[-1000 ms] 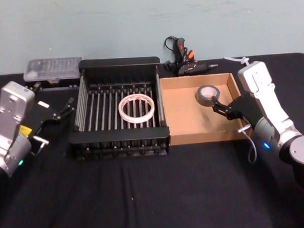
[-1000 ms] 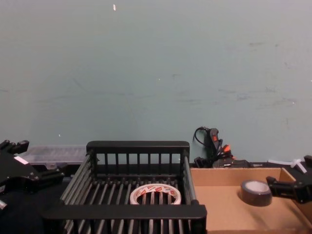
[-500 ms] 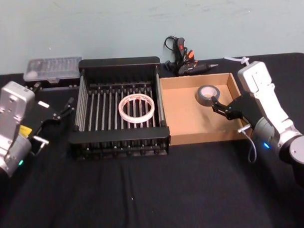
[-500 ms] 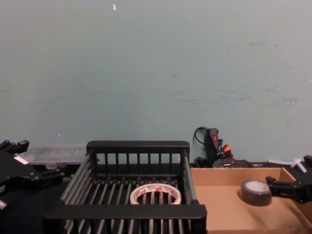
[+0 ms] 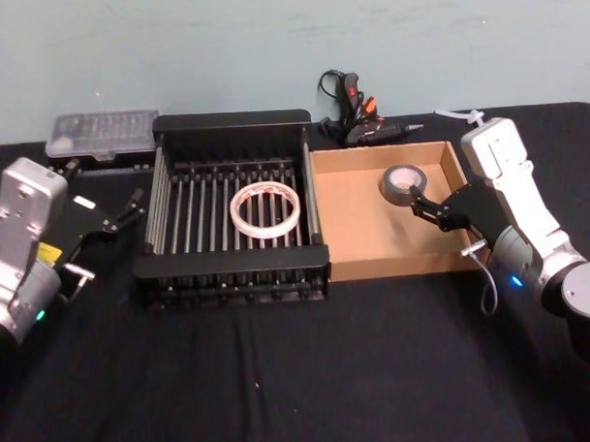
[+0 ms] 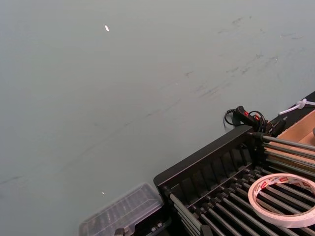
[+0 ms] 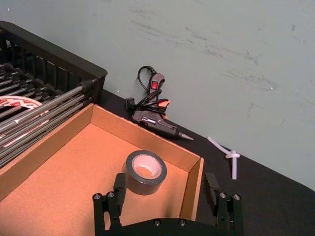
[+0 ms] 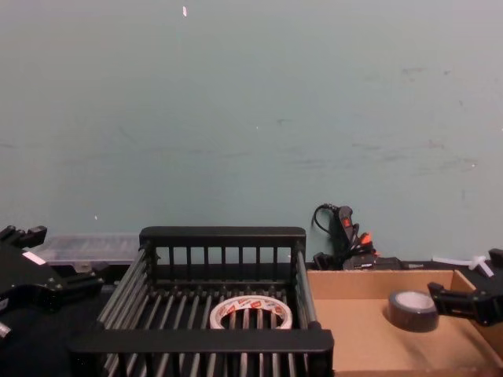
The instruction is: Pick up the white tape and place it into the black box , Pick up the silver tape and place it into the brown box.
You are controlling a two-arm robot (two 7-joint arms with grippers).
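Silver tape lies in the brown box; right hand spread wide, holding nothing.

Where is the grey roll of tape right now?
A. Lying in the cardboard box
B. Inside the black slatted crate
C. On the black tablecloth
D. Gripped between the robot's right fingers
A: the silver tape lies flat on the floor of the brown box, with the open right gripper just short of it.
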